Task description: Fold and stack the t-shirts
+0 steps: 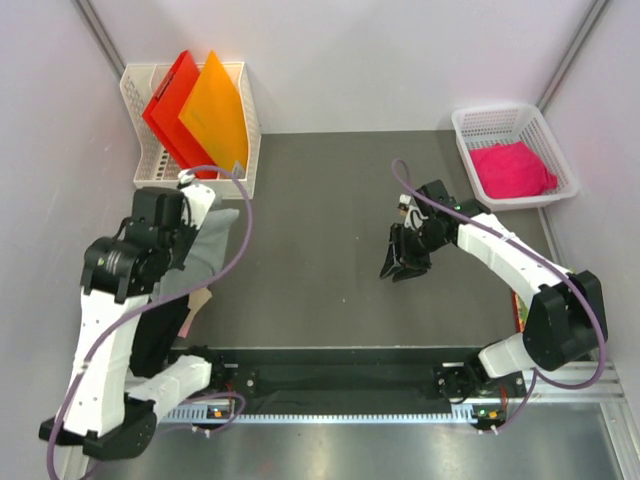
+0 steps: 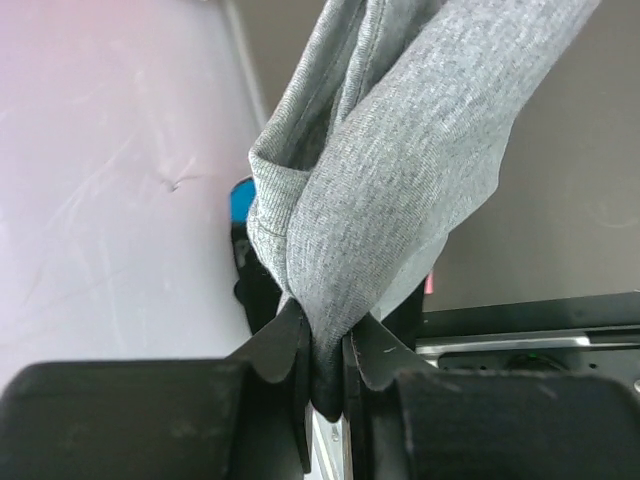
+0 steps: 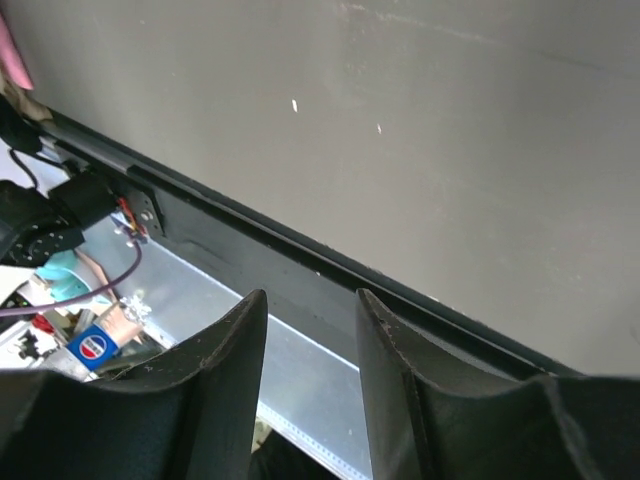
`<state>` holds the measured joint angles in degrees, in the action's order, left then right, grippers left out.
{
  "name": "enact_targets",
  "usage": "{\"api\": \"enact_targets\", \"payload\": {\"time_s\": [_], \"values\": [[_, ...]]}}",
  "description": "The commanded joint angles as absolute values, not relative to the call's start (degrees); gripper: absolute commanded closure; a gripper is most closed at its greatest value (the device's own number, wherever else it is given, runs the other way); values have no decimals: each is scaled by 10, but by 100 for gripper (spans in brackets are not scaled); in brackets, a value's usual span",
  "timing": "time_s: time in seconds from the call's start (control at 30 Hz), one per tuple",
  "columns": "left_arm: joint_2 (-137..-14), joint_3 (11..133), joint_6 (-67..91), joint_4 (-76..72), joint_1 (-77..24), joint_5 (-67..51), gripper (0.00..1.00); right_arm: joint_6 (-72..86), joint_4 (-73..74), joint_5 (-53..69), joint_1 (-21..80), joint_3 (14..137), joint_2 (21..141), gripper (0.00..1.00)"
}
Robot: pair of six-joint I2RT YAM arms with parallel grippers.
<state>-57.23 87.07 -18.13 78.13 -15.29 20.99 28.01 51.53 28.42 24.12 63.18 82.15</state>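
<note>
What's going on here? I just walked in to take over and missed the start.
The left gripper is shut on a bunched fold of the light grey t-shirt at the left side of the table, beside the white rack holding the folders. The right gripper hangs open and empty over the middle of the table. The pink t-shirt lies crumpled in the white basket at the far right. No folded stack shows yet.

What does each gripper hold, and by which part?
The left gripper pinches a bunched fold of the grey t-shirt. The right gripper is open, empty.
</note>
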Motion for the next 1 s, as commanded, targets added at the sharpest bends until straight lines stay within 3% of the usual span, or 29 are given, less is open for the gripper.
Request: {"api": "enact_targets", "payload": {"time_s": [0.0, 0.43, 0.87, 0.97], "values": [[-520, 846, -172, 860, -150, 272, 100, 255, 550, 280, 233, 657, 816, 59], [-405, 846, -175, 865, -166, 384, 100, 242, 581, 259, 232, 643, 793, 59], [-309, 649, -135, 854, -197, 459, 100, 255, 554, 258, 232, 597, 764, 60], [-323, 675, -141, 827, -200, 480, 100, 261, 542, 258, 231, 575, 757, 60]]}}
